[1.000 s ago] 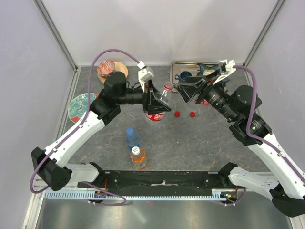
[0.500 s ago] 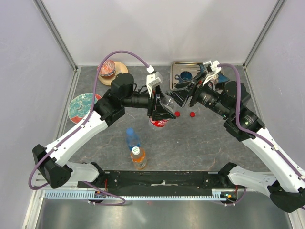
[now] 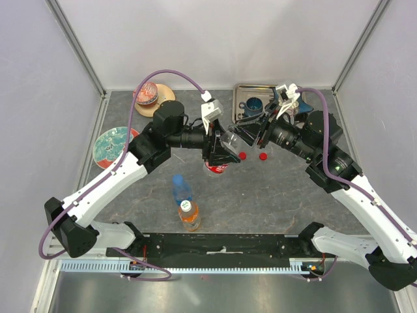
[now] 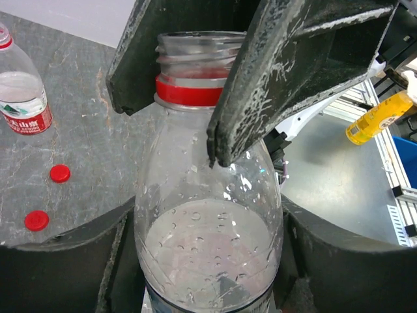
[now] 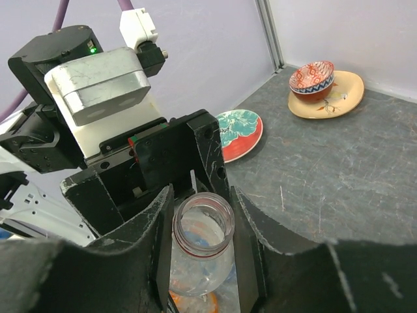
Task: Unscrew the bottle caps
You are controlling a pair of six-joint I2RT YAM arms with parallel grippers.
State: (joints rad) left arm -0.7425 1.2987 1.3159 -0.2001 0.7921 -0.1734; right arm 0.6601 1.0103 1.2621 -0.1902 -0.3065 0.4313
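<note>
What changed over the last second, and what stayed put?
The right gripper shifted slightly and closed on the uncapped clear bottle, its fingers now flanking the neck; the left gripper carried that bottle slightly rightward and kept hold. The two red caps, blue bottle and orange bottle stayed put.

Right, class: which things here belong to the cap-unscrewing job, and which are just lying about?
Job: held clear bottle, second red-label bottle, blue bottle, orange bottle, two red caps.
Lying about: bowl on wooden plate, teal plate, tray with blue cup.
</note>
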